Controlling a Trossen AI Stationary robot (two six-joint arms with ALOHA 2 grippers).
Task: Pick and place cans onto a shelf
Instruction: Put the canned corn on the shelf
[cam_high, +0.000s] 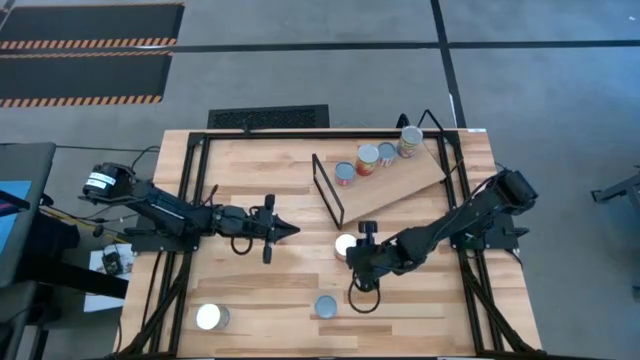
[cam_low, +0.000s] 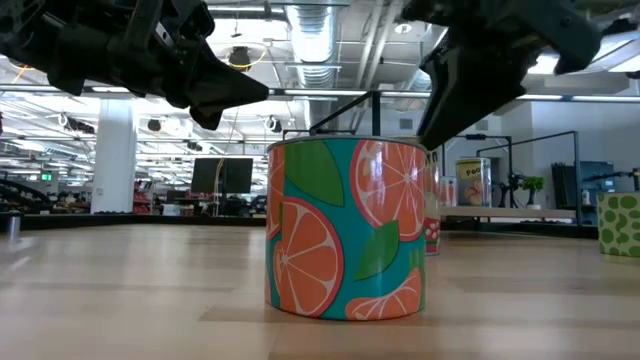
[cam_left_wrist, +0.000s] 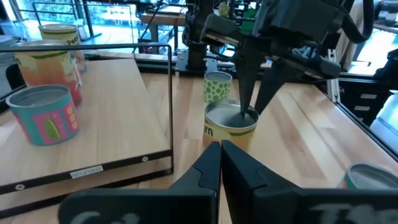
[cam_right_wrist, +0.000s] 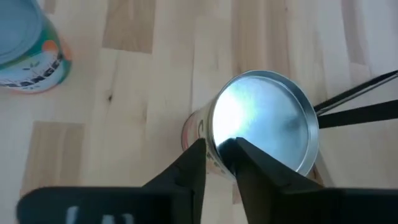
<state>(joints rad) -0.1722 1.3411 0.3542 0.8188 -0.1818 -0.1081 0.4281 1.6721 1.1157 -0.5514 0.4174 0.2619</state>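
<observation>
1. We see the right pincer (cam_high: 352, 252) poised over a can (cam_right_wrist: 261, 121) with a shiny silver top, standing upright on the bench (cam_high: 260, 170) just beside the low end of the shelf (cam_high: 390, 185). Its fingers are nearly together, with only a narrow gap, their tips at the can's rim, and they grip nothing.
2. The left pincer (cam_high: 285, 231) waits mid-bench, pointing toward that can, fingers pressed together and empty.
3. Four cans already stand on the shelf; two more sit near the bench's front edge: one with a white top (cam_high: 210, 317) and one with a bluish top (cam_high: 325, 306).
4. We judge the can a rigid tin cylinder that will not yield under squeeze; its weight we cannot tell.
5. The lid looks smooth and slick, so pinching at the rim would likely slip.
6. We would close the fingers on the rim, one inside and one outside.
7. An off-centre grip could tip or swing it.
</observation>
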